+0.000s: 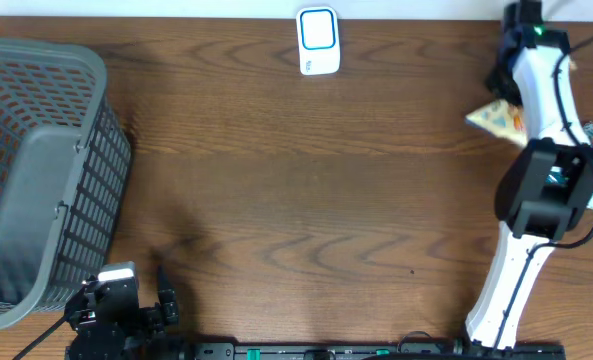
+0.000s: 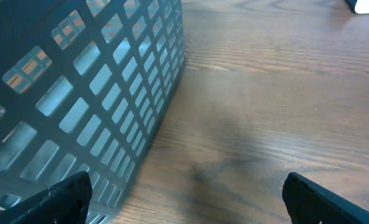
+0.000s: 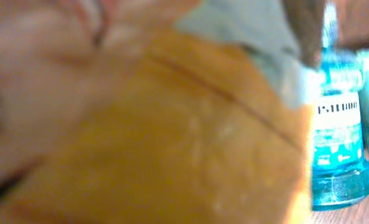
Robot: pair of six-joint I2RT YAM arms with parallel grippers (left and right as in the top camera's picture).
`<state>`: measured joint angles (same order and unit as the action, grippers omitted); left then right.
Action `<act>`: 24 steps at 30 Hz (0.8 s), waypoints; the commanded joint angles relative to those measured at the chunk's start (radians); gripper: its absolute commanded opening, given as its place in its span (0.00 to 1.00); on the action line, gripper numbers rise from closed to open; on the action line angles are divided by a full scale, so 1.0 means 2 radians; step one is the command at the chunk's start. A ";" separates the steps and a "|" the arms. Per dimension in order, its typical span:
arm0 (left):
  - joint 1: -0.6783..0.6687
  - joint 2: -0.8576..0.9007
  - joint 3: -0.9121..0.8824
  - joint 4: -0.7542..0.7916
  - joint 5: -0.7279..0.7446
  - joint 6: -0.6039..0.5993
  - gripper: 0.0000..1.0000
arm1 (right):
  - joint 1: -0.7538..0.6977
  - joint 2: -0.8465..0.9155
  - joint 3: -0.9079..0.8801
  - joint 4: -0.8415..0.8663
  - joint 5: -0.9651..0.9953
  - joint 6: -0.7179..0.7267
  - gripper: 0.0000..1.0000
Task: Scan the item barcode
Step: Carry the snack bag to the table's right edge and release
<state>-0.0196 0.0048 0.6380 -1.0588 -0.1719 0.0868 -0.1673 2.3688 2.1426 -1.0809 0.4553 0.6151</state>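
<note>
Left gripper (image 2: 187,200) hangs well above the table beside the grey basket (image 1: 36,170), jaws spread wide and empty. At the table's far right, the right gripper (image 1: 503,85) is clamped on the orange packet (image 1: 494,118), well apart from the white scanner (image 1: 318,40).

Only one word can be read, and only in part. In the right wrist view the blue bottle (image 3: 337,134) carries a pale band with one line of dark lettering, part of 'LISTERINE', and fainter lines below, too blurred to spell out. The white device (image 1: 318,41) at the far edge of the tabletop (image 1: 326,180) bears a blue rounded-square outline: a mark, no letters.
</note>
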 commanded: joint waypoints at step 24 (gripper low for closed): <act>0.001 0.000 0.002 0.000 -0.006 0.007 0.98 | 0.024 -0.299 0.042 -0.144 -0.072 -0.028 0.99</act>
<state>-0.0196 0.0048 0.6380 -1.0588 -0.1715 0.0868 -0.1406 1.8603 2.2208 -1.3140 0.3515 0.5983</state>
